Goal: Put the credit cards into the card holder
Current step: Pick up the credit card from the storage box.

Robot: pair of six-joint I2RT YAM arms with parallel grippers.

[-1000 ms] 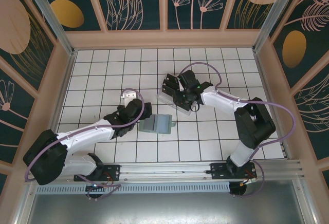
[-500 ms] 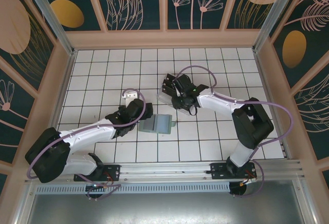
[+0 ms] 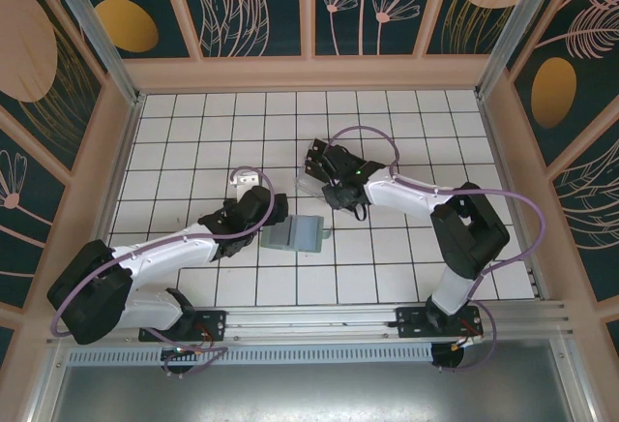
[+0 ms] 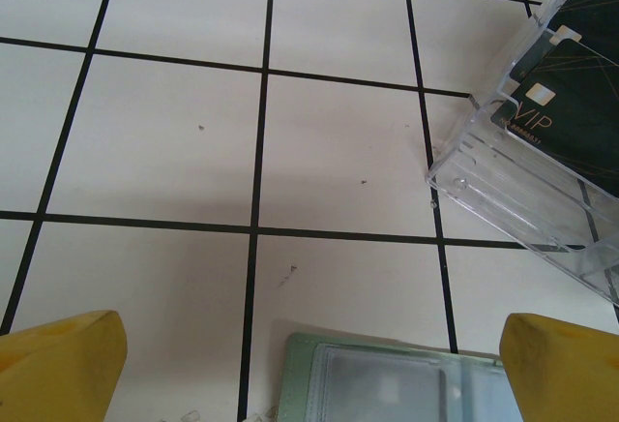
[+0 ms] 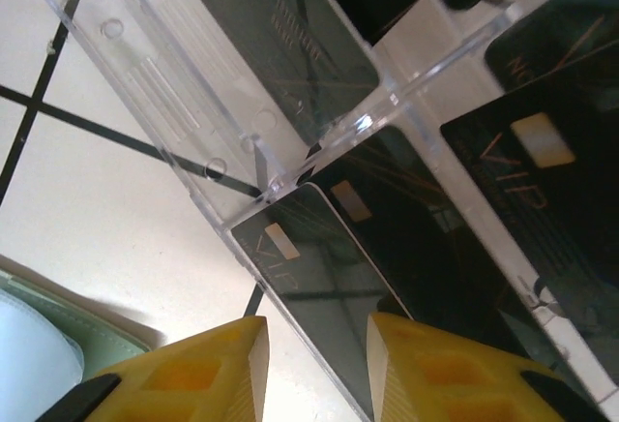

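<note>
Reads "VIP" in thin pale letters on a black credit card (image 4: 571,83) inside the clear plastic case (image 4: 484,185), seen from the left wrist, with smaller print beneath (too fine to make out). Reads "VIP" again from the right wrist: below a pale chip patch on the right-hand card (image 5: 551,209), and fainter on the nearest card (image 5: 319,282).
</note>
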